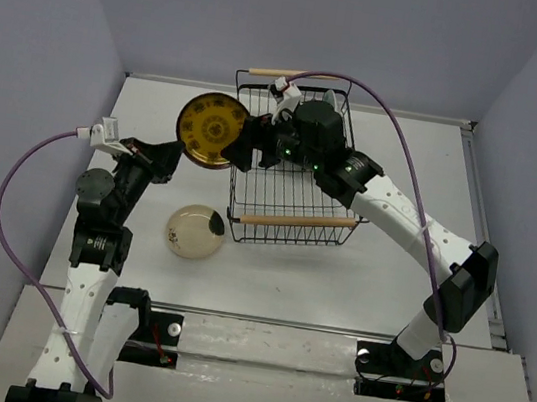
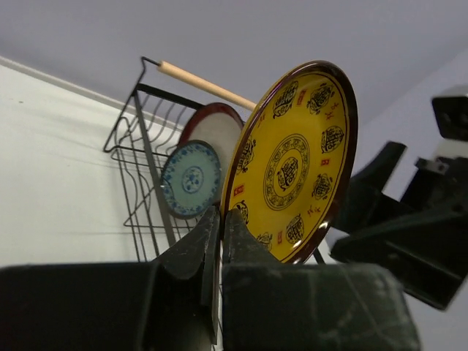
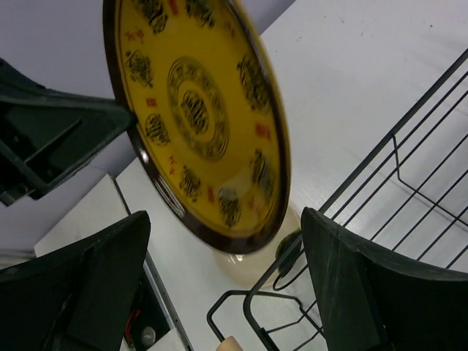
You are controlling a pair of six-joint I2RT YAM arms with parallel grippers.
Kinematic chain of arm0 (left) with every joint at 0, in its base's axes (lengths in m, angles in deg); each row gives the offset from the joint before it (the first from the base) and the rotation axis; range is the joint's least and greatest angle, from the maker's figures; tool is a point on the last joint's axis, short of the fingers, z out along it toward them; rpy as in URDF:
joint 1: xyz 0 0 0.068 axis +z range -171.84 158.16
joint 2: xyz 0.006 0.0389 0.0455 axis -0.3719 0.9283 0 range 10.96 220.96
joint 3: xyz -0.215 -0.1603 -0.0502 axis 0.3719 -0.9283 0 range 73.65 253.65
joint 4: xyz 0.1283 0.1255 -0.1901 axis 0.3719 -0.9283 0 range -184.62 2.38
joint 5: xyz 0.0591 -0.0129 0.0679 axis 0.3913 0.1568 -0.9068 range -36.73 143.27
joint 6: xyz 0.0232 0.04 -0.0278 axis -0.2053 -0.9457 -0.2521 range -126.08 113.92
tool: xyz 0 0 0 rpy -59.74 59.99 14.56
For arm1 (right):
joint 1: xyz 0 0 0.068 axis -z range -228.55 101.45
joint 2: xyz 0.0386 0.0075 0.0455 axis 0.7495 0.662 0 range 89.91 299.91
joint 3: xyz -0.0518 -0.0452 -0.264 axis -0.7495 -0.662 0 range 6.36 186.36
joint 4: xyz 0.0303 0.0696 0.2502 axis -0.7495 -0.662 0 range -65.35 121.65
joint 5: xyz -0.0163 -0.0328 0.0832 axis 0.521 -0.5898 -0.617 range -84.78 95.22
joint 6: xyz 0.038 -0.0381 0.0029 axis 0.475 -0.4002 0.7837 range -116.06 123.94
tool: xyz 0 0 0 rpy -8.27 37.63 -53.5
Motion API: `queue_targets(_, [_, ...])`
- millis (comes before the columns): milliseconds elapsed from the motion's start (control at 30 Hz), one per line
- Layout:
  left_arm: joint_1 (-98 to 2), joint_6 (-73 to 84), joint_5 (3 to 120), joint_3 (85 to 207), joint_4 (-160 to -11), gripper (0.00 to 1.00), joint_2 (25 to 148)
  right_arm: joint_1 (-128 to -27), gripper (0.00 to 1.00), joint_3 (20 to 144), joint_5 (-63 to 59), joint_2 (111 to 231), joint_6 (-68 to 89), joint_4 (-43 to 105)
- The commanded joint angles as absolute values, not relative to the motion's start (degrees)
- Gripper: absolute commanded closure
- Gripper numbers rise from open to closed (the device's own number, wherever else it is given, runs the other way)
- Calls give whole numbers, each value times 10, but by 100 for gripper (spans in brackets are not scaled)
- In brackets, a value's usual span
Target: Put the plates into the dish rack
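1. Passing the yellow plate [image 1: 210,129] from arm to arm looks like the step in hand. The plate is held roughly flat in the air at the dish rack's [image 1: 289,199] 9 o'clock side in the top view.
2. The left tool [image 2: 221,217] is pressed together on the plate's rim, pinching it edge-on.
3. The right tool [image 3: 223,219] reaches across the rack with its fingers spread wide. The plate's edge hangs in the gap, and neither finger appears to touch it.
4. Next, by my reading, the right tool must close on the rim away from the left's pinch before the left lets go, then carry the plate over the wires into a slot.
5. The plate is round, hard and glossy, with a dark brown rim and printed medallions. So slick a rim calls for a firm, square pinch.
6. The rack is thin black wire with a pale wooden handle [image 2: 206,85]. A teal plate [image 2: 191,179] and a red-rimmed plate [image 2: 216,135] already stand in it.
7. A cream plate [image 1: 194,231] lies flat on the worktop [image 1: 339,272] at the rack's 7 o'clock.
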State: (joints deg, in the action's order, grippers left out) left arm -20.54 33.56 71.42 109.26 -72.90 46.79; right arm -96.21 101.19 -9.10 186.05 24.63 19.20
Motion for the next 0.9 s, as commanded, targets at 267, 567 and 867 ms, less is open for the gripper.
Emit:
queue_targets(267, [-246, 277, 802, 1126, -737, 51, 439, -952, 93, 995, -159, 1839, 301, 308])
queue_targets(567, [-297, 151, 614, 1158, -917, 1, 422, -952, 93, 1158, 183, 1945, 300, 124])
queue_targets(867, [-373, 107, 477, 1117, -935, 1, 400, -952, 93, 1348, 412, 2094, 278, 0])
